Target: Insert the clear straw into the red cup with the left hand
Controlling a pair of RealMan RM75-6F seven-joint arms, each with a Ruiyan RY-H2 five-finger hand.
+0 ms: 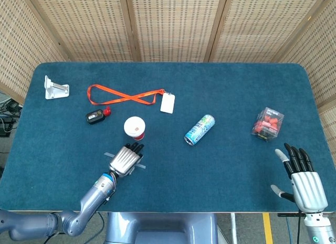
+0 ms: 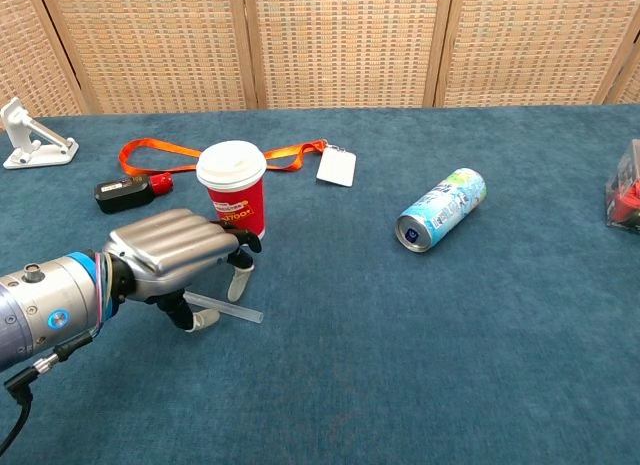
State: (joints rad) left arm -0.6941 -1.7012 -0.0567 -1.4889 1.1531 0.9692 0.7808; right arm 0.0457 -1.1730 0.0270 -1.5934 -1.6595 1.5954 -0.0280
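Red cup [image 2: 232, 190]: small white print on side, too small to read. Can [image 2: 440, 209]: colourful label, wording illegible. White tag [image 2: 336, 166] on lanyard: blank. No legible text elsewhere.
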